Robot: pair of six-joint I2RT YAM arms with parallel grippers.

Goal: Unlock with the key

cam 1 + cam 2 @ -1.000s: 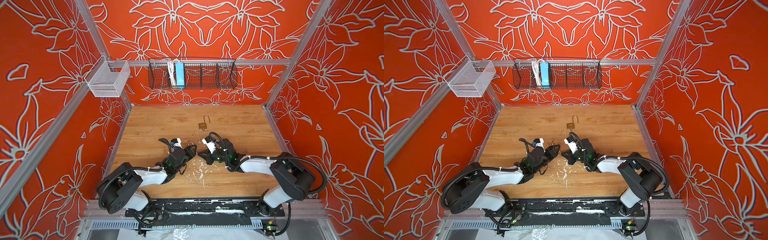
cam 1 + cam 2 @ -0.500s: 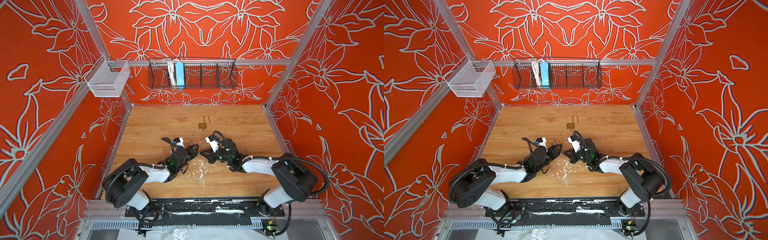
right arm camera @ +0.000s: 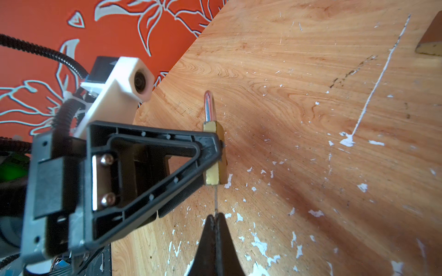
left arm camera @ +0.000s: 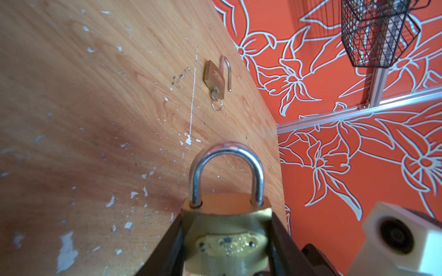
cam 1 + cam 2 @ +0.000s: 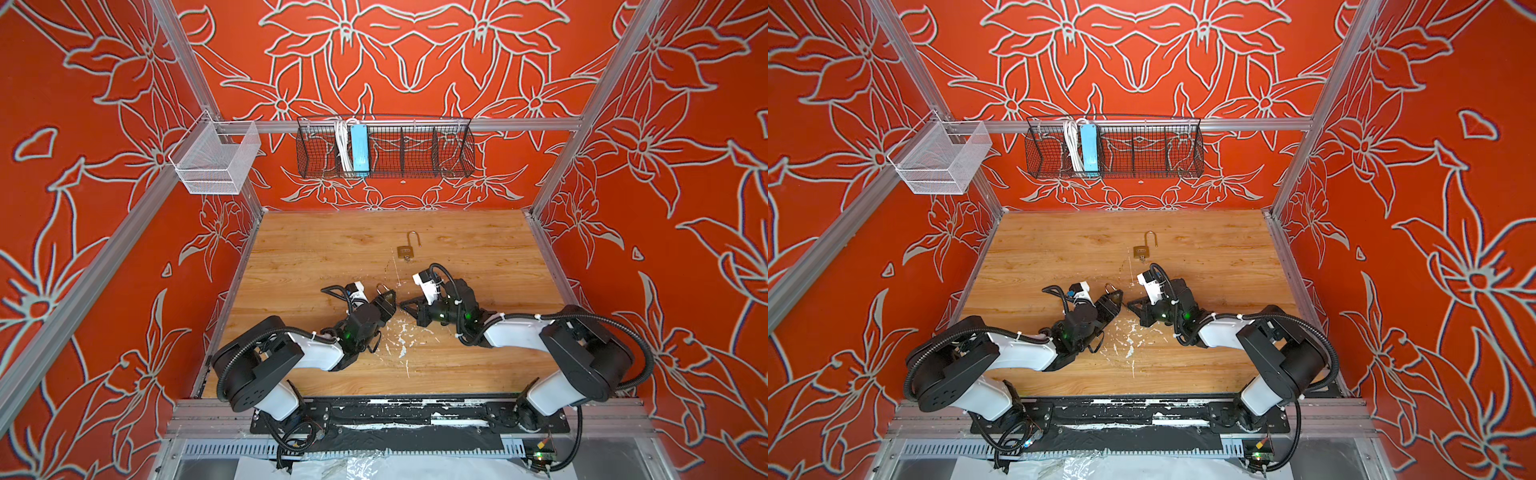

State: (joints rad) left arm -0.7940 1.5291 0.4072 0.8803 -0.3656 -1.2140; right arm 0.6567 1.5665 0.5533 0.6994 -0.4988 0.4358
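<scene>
Padlock (image 4: 227, 215), shackle closed, is held over the table (image 4: 95, 95), clamped by its body in the left gripper (image 5: 384, 297). Right gripper (image 3: 216, 222) pinches the key (image 3: 216, 198), blade at the lock's underside. Step judged: insertion. Next: straight push, then twist.

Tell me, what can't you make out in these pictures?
- Right wrist view: key is an edge-on sliver, its head hidden by the right gripper.
- Left wrist view: held padlock keyhole cut off by the edge; label blurred.
- Right wrist view: open padlock mostly cut off.
</scene>
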